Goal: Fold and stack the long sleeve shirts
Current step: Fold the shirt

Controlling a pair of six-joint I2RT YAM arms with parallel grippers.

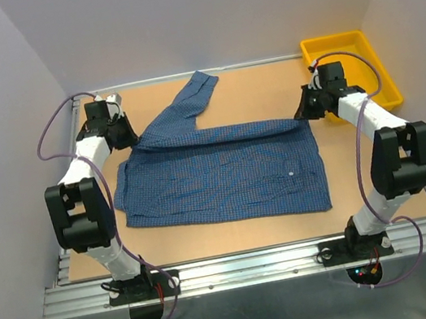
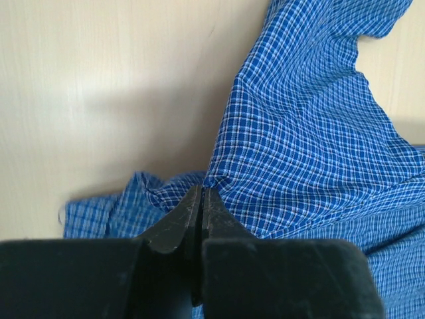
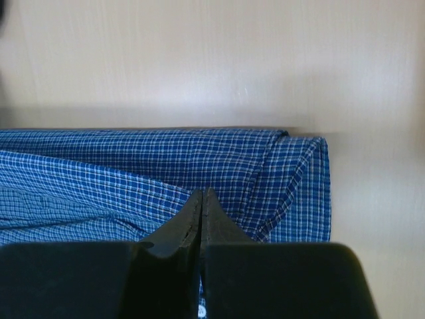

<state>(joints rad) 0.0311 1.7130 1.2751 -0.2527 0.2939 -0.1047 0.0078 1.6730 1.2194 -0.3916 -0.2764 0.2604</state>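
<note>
The blue check shirt [image 1: 224,174] lies spread across the middle of the table [image 1: 266,84], its far edge turned over in a straight fold running from one gripper to the other; one sleeve [image 1: 190,97] trails off towards the far edge. The left gripper [image 2: 202,193] is clamped on a bunched pinch of cloth at the fold's left end; the right gripper [image 3: 202,194] is closed over the fold's right corner, though whether cloth sits between its tips cannot be told. Bare tabletop lies beyond the fold and along the near hem; a yellow bin [image 1: 344,62] stands just beyond the right gripper.
</note>
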